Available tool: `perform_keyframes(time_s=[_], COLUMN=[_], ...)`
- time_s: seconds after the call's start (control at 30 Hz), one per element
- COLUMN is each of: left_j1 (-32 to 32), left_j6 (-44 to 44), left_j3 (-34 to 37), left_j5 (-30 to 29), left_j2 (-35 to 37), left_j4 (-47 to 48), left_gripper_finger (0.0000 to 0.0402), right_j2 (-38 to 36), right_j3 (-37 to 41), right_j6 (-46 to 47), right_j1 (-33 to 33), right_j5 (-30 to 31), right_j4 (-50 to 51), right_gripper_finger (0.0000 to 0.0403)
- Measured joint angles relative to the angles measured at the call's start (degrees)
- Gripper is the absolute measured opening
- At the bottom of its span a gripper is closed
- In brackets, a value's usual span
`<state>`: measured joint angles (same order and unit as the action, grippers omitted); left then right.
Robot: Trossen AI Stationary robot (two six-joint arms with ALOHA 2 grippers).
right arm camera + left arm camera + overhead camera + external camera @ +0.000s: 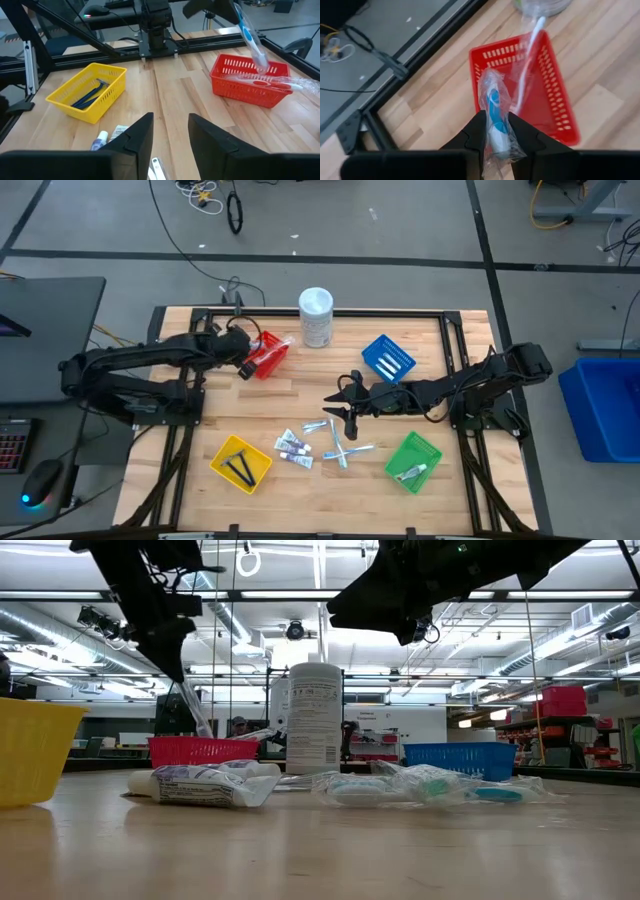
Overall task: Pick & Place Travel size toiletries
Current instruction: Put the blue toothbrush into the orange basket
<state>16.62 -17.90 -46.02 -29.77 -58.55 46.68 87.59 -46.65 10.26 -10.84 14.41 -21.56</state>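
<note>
A: Left gripper (495,131)?
B: I see it clenched on a wrapped toothbrush (495,112), hanging above the red basket (555,100) near the table's (300,395) far-left corner.
A: Right gripper (170,131)?
B: Fingers parted, empty, over the table's middle; loose toiletries (300,448) lie near the front edge.

The right gripper (170,132) hung above the table (180,95) with its fingers apart and nothing between them. Ahead of it, off to one side, a yellow basket (90,92) held dark blue pieces; opposite, the left gripper (222,10) held a wrapped toothbrush (250,37) over a red basket (250,80).
</note>
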Motion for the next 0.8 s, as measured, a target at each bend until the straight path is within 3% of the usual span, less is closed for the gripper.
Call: perform_keyframes(time_s=[0.43, 0.8], left_j1=[-0.02, 1.22], left_j6=[-0.14, 0.12], left_j3=[0.02, 0.04], left_j5=[-1.49, -0.62], left_j2=[-6.25, -6.24], left_j4=[-3.30, -6.35], left_gripper_finger=[0.0068, 0.0067], right_j2=[0.00, 0.00], right_j3=[0.00, 0.00], right_j6=[0.00, 0.00], right_j1=[0.01, 0.01], right_j5=[0.00, 0.00], right_j4=[0.55, 0.81], right_gripper_finger=[0.0117, 0.0108])
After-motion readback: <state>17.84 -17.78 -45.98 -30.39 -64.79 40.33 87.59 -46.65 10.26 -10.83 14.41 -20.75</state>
